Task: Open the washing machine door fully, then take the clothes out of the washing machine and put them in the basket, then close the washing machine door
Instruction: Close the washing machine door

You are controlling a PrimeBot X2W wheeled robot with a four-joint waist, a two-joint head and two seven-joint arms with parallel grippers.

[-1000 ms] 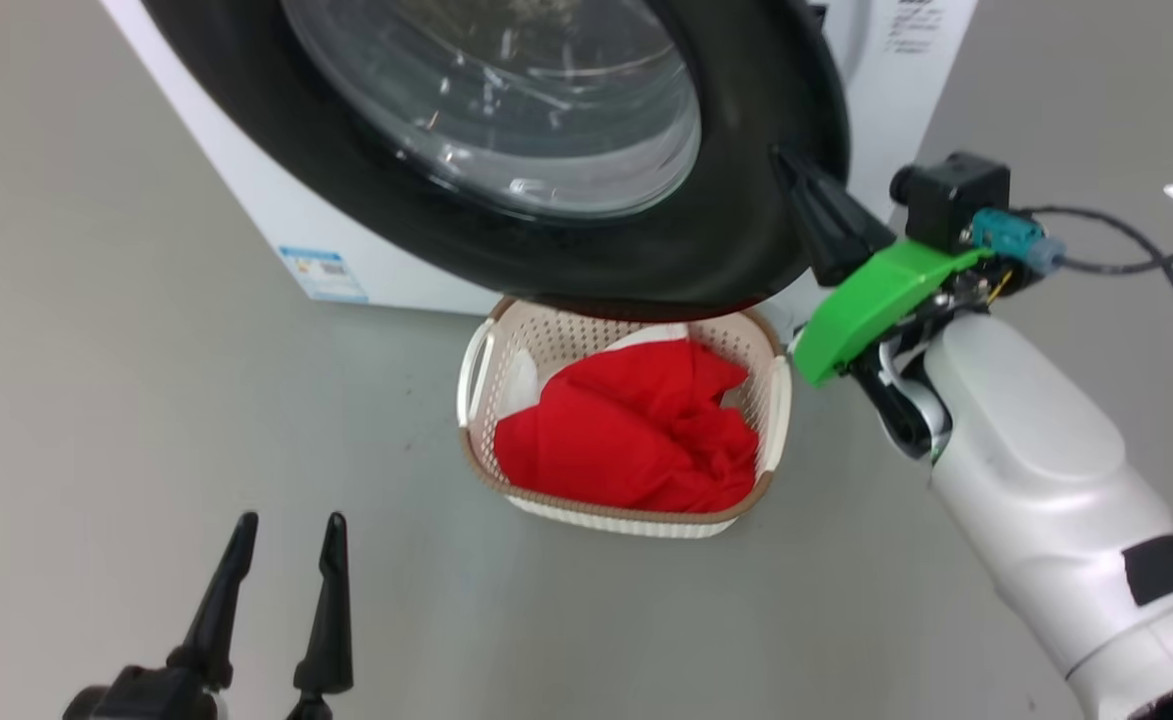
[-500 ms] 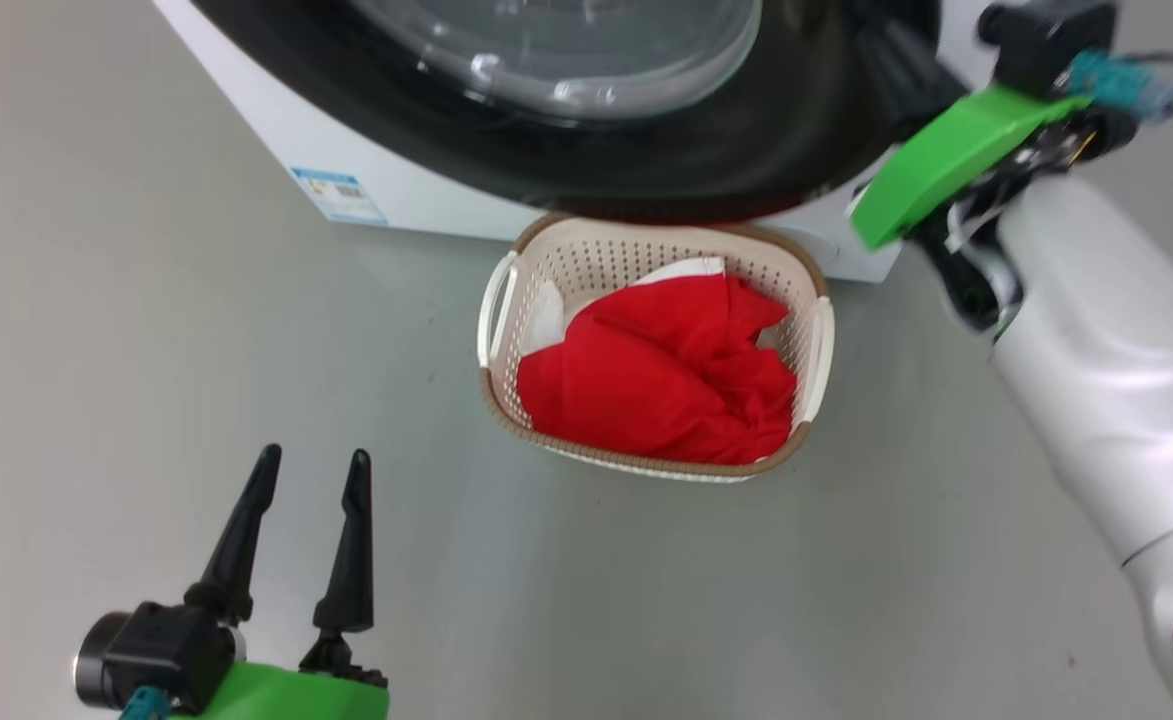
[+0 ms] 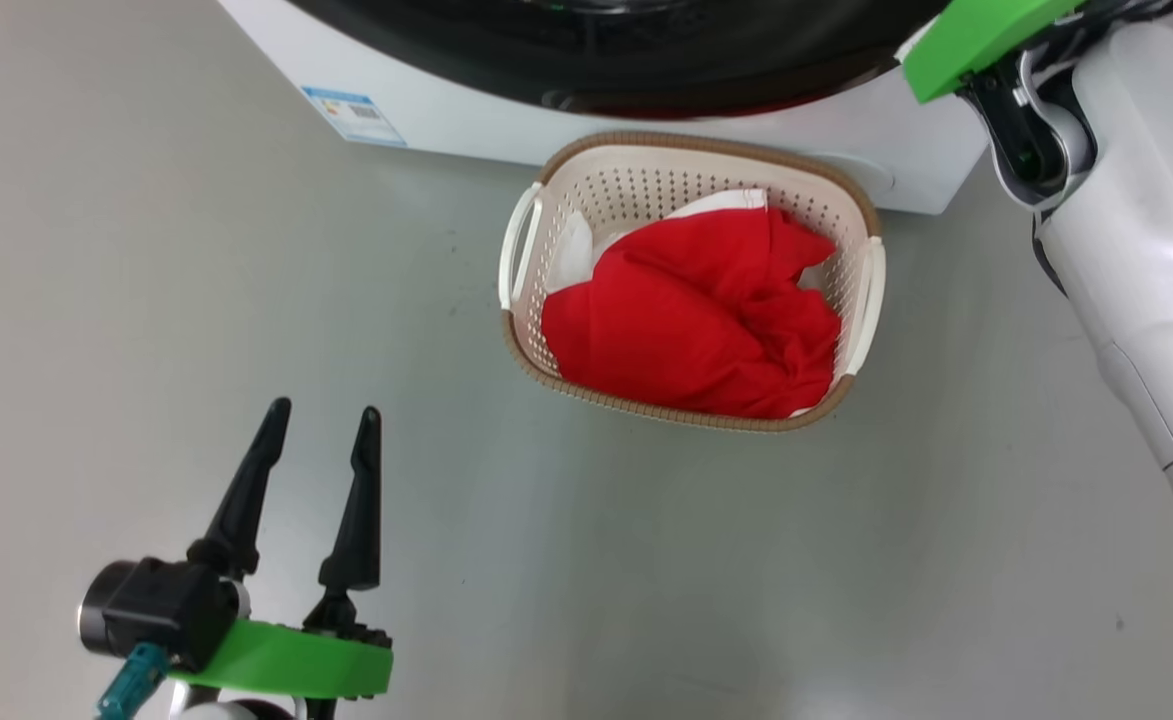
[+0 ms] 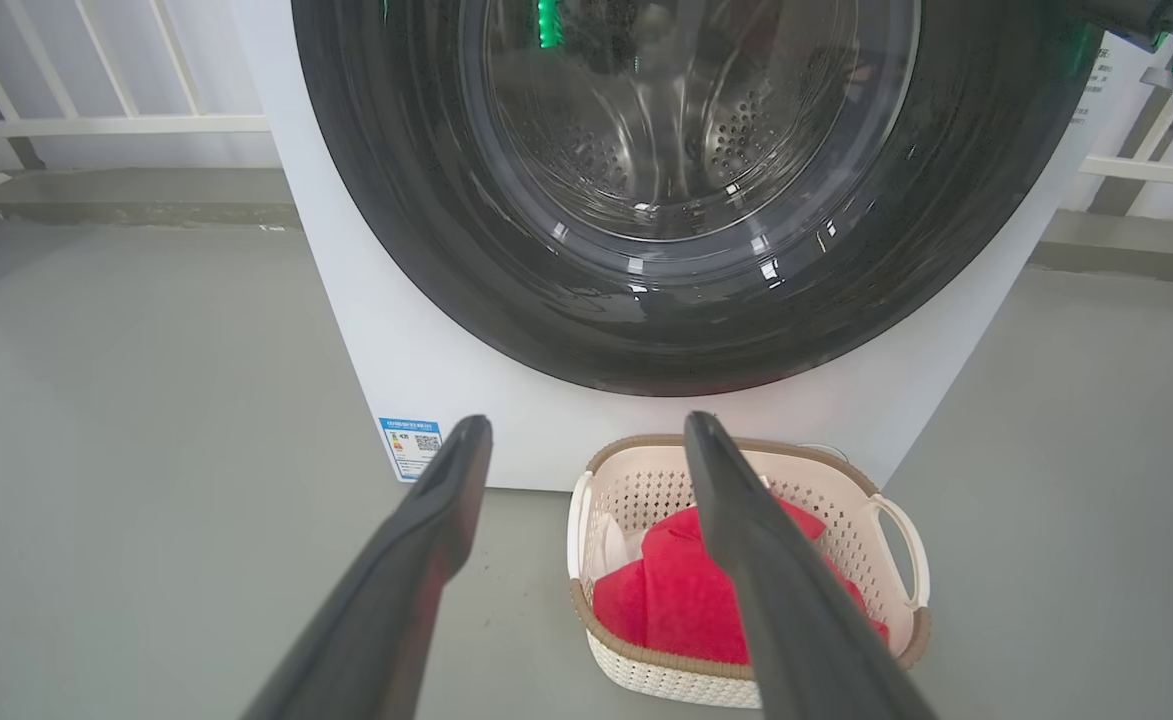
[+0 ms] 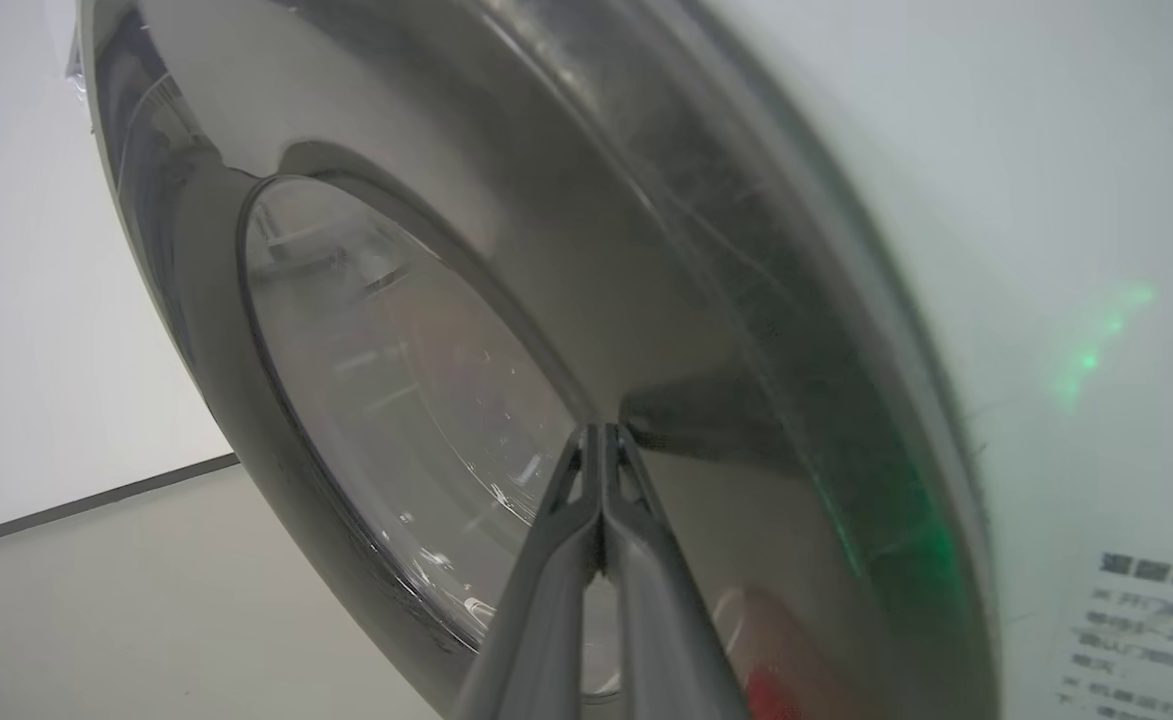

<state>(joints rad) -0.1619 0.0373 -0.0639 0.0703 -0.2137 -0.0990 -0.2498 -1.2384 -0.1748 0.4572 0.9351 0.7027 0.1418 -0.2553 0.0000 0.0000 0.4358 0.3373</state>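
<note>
In the left wrist view the washing machine door was seen nearly whole, lying against the white washing machine, the steel drum visible through its glass. In the head view its lower rim was caught at the top edge. In the right wrist view the right gripper was shown with fingers pressed together on nothing, tips set against the door's glossy black rim. The basket was placed on the grey floor just before the washer, below the door, and the red clothes were heaped inside it. A blue label was stuck low on the washer. The left gripper was held well above the floor, fingers spread and empty, well apart from the basket. The pale right forearm was raised toward the door.
</note>
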